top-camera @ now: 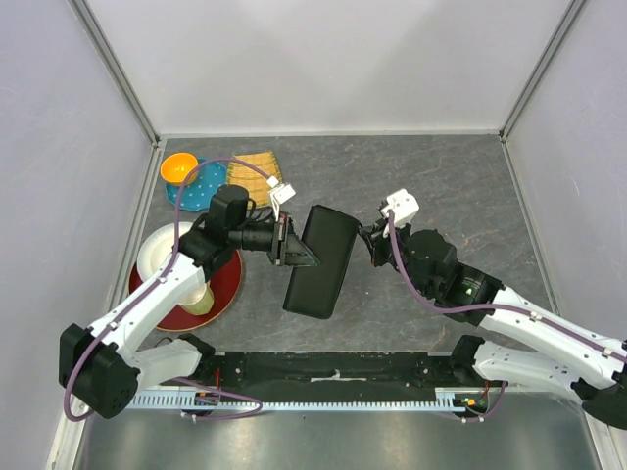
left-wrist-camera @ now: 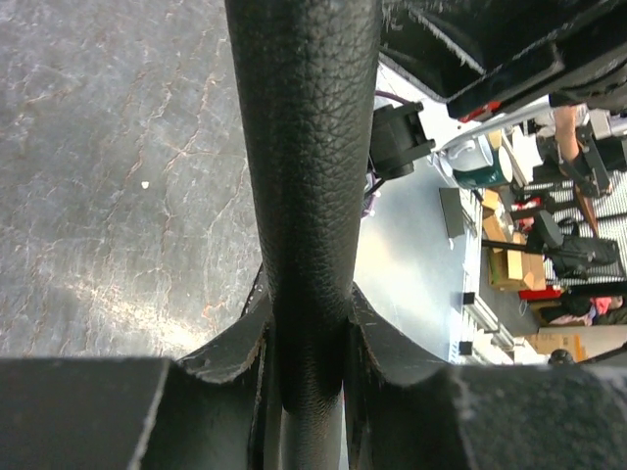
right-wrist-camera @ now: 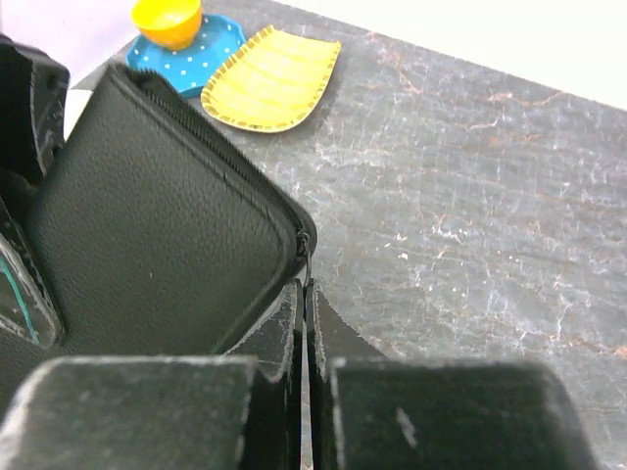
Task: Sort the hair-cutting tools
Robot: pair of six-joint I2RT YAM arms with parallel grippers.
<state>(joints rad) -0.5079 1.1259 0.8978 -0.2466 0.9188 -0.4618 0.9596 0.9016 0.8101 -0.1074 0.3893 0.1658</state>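
Top external view: no scissors or comb anywhere in sight, so my guess is they're zipped inside the black case (top-camera: pixel 320 262) sitting mid-table between the two arms. Can't confirm that from here.

The left gripper (top-camera: pixel 290 245) is clamped on the case's left edge. In the left wrist view both fingers (left-wrist-camera: pixel 230 357) squeeze the grained black edge, with the case stood up off the table (top-camera: pixel 441 186). The right gripper (top-camera: pixel 370 240) is at the top right corner. In the right wrist view its fingers are pressed nearly together, and it looks like they're pinching the zipper pull (right-wrist-camera: pixel 308 257) at the end of the zip.

Handling-wise, I'd expect the scissors to be stiff, thin, slick metal that lies flat, so go for the ring handles or across the pivot, not the blades. The comb should be light plastic, easiest pinched across the spine mid-length. The case itself looks soft and a bit floppy, so it needs that second grip while the zip runs.

Off to the left are a yellow tray (top-camera: pixel 257 166), an orange bowl (top-camera: pixel 178 166) and a red plate (top-camera: pixel 223 289).
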